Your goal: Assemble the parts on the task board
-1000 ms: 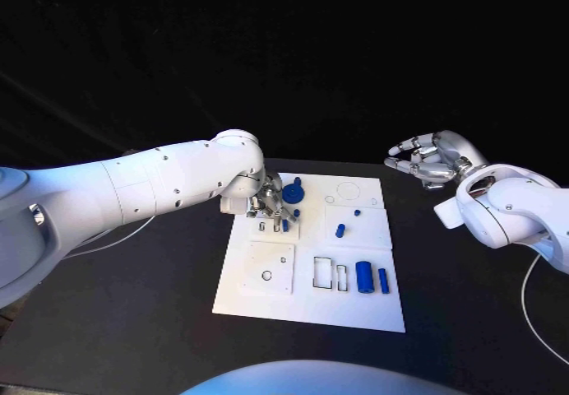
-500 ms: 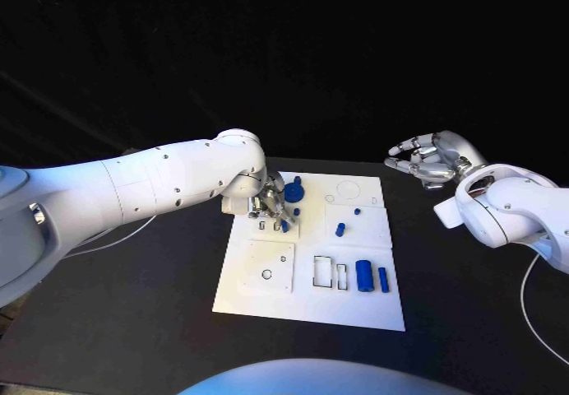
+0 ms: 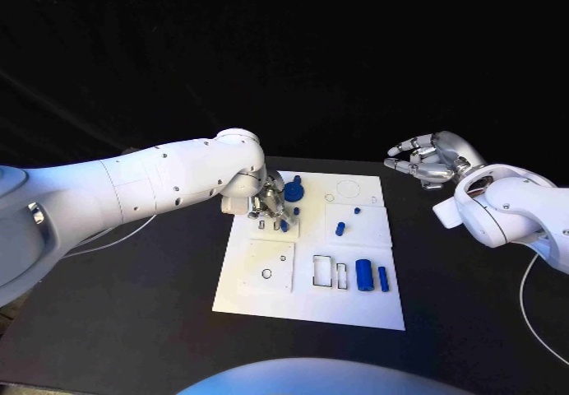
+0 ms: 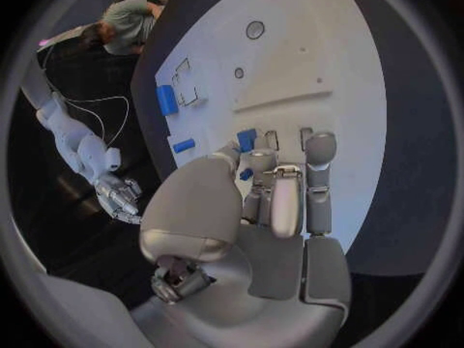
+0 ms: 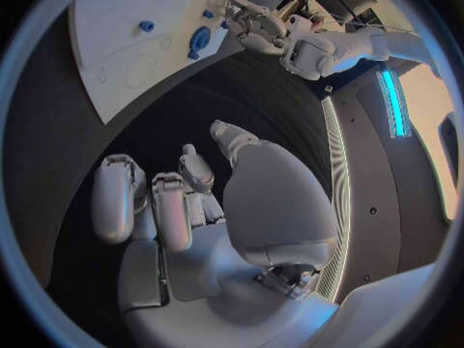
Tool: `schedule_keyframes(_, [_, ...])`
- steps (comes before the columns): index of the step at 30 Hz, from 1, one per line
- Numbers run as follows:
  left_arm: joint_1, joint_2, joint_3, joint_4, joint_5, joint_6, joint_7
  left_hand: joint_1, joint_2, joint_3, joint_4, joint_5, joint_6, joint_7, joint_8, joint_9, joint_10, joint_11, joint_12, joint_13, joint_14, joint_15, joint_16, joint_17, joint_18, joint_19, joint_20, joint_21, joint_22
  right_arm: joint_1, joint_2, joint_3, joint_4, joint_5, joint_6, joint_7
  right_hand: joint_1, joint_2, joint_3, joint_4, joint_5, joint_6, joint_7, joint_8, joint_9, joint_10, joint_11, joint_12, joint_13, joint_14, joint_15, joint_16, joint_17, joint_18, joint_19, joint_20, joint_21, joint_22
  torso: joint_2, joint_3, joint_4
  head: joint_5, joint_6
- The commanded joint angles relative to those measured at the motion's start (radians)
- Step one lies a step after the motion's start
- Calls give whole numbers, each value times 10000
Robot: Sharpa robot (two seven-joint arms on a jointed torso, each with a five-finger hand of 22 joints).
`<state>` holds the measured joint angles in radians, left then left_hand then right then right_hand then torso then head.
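The job looked partly done: on the white task board [image 3: 311,309] a round blue part [image 3: 293,194] sat at the far left, two small blue pegs [image 3: 341,229] stood near the middle, and a blue cylinder [image 3: 364,276] and a slim blue bar [image 3: 383,280] lay near right beside rectangular slots that looked unfilled. The left hand [image 3: 268,207] hovered low over the far-left section, fingers curled about a small blue piece [image 4: 247,140]; whether it truly gripped it I could not tell. The right hand [image 3: 424,161] hung empty with fingers apart, well off the board's far right over bare desk [image 3: 142,329], so open room lay on every side.
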<state>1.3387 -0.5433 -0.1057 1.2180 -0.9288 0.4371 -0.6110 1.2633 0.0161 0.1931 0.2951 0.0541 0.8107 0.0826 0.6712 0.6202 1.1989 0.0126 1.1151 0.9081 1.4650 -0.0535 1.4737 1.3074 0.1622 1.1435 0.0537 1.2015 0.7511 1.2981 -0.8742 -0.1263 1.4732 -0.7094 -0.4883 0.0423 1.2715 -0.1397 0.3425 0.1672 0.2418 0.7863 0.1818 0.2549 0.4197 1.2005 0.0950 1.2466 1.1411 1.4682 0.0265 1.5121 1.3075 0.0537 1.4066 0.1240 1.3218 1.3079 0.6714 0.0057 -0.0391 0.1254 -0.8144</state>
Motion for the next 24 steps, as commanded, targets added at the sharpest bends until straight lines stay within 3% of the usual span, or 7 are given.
schedule_keyframes(1, [-3,9,0,1,160,163,-6,-621,-199,210,2,-39,116,38,-32,47,8,6,89,-23,506,59,43,691,-130,-58,31,47,16,-10,10,1,-8,-1,105,-10,62,-28,11,54,54,-80,3,54,13,-87,13,-59,-19,617,-65,-52,1031,171,-68,3,-44,603,-1,3,-4,2,-6])
schedule_keyframes(6, [-3,7,0,5,173,171,-15,-1228,-487,213,4,-43,150,52,4,130,40,23,137,-10,508,74,52,699,-132,-56,49,69,44,-19,16,1,-14,-1,108,-10,60,-30,9,57,55,-82,4,55,13,-87,14,-59,-18,613,-65,-58,1017,170,-67,3,-43,605,1,3,1,-5,-12])
schedule_keyframes(19, [-3,-3,0,9,178,268,-40,-1263,-553,234,-20,-38,153,39,16,155,55,15,158,9,514,71,61,715,-134,-48,51,81,63,-42,18,0,-21,-2,113,-18,56,-32,6,61,55,-86,5,57,14,-98,15,-68,-29,608,-65,-66,998,178,-86,3,-73,582,-4,2,-3,-1,-18])
schedule_keyframes(24, [-3,-2,0,23,178,329,-25,-960,-626,552,-37,-35,147,2,37,215,67,-21,184,24,519,40,71,727,-134,-46,41,100,85,-50,18,0,-24,-2,133,-32,56,-32,6,61,55,-86,5,57,14,-98,15,-68,-29,608,-65,-66,998,178,-86,3,-73,582,-1,3,-4,-8,-18])
